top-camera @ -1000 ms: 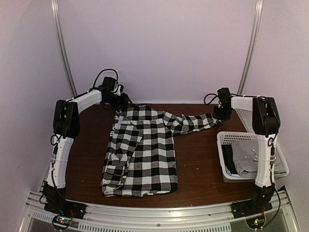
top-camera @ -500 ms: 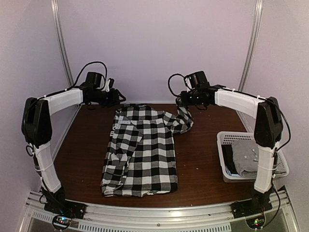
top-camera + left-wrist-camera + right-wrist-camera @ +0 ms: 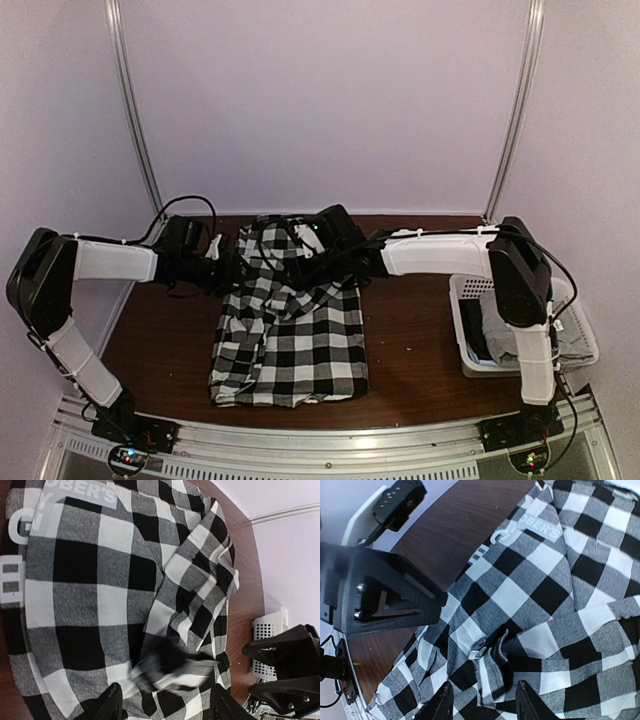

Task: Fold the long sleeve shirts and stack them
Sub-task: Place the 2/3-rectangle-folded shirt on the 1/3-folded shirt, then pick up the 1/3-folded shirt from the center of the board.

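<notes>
- Nearest me, the hem (image 3: 288, 395) of the checked shirt (image 3: 290, 340) lies toward the arm bases, on the near side of both grippers. The shirt lies flat on the tabletop (image 3: 410, 340), its long axis running near to far.
- Out to the right of the right gripper (image 3: 482, 696), the basket (image 3: 466, 300) holds the grey shirt (image 3: 515, 335), not yet folded.
- The right gripper's fingers are parted and grip nothing I can see. The sleeve (image 3: 492, 650) sits bunched directly under them. I judge a finger could snag that ridge on lifting and drag the sleeve off the body.
- The left gripper (image 3: 167, 701) is also parted, with nothing clamped. The cloth under it is blurred, so I can't tell whether it touches.
- The two grippers face each other closely over the upper shirt, so a careless retreat could knock them together.
- Farthest, the collar (image 3: 275, 228) points away from me, beyond both grippers.
</notes>
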Controlling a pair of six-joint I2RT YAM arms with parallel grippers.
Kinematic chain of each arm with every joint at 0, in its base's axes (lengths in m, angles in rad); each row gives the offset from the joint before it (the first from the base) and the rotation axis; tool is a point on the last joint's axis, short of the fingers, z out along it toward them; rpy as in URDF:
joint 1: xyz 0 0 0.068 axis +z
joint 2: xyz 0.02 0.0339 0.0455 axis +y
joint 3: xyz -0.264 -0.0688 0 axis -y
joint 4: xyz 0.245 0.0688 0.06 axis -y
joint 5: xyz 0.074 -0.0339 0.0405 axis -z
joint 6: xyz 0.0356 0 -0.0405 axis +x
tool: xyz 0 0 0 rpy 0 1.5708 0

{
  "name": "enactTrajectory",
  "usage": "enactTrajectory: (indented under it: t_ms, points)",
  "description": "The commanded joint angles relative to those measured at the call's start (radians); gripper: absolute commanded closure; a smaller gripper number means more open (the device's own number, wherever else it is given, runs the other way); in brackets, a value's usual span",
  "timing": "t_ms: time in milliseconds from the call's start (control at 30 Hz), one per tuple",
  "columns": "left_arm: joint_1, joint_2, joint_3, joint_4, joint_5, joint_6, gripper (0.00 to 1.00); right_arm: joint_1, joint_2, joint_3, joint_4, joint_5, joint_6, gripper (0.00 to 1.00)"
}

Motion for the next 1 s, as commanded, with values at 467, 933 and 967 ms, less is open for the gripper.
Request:
enactTrajectory:
  t_ms: [467, 933, 967]
  points:
    - [-0.218, 0.058, 0.07, -0.016, -0.194, -0.022, 0.36, -0.079, -0.099, -0.18, 0.01, -0.007, -0.039, 0.51]
    - [-0.445, 0.256, 0.411, -0.453, -0.686, 0.04, 0.27, -0.085, -0.129, -0.275, 0.052, 0.084, 0.011, 0.59]
    - [-0.455, 0.27, 0.439, -0.484, -0.713, 0.04, 0.26, -0.087, -0.14, -0.287, 0.061, 0.091, 0.016, 0.59]
